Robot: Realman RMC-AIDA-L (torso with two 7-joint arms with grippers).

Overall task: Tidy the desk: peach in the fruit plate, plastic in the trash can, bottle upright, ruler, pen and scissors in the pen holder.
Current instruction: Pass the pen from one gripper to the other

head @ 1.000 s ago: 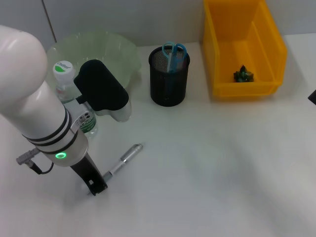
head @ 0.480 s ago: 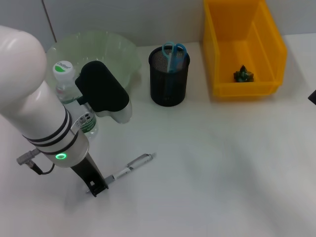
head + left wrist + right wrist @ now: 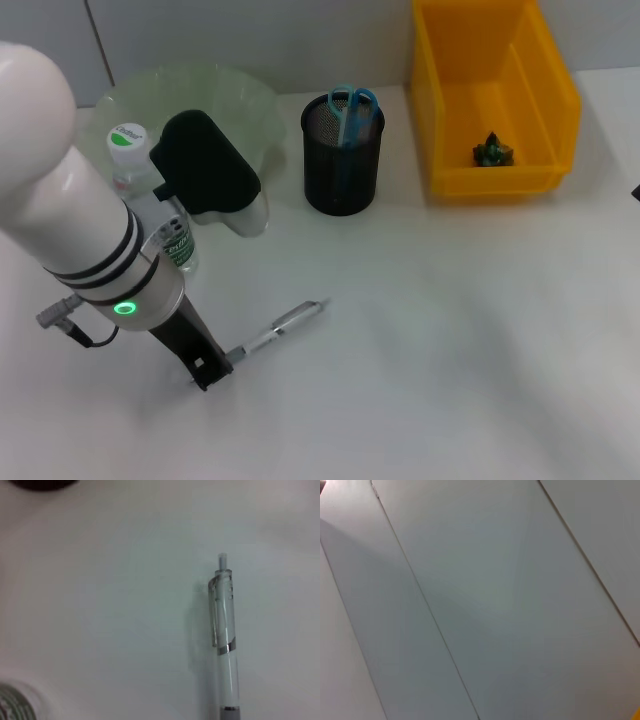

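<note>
Though slim, pen (image 3: 225,645) clear-barrelled, clipped.

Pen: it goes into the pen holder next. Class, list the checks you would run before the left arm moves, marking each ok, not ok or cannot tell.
1. The pen is held: ok. One end sits in the left gripper.
2. The pen is lifted off the desk: cannot tell.
3. The pen holder is upright and has room: ok. Only the scissors clearly show inside.
4. The way to the pen holder is free: ok, bare desk lies between.
5. The bottle is safe from the arm: not ok. It stands upright close beside the left arm and could be knocked.
6. The right arm is out of the way: ok, it is not over the work area.
</note>
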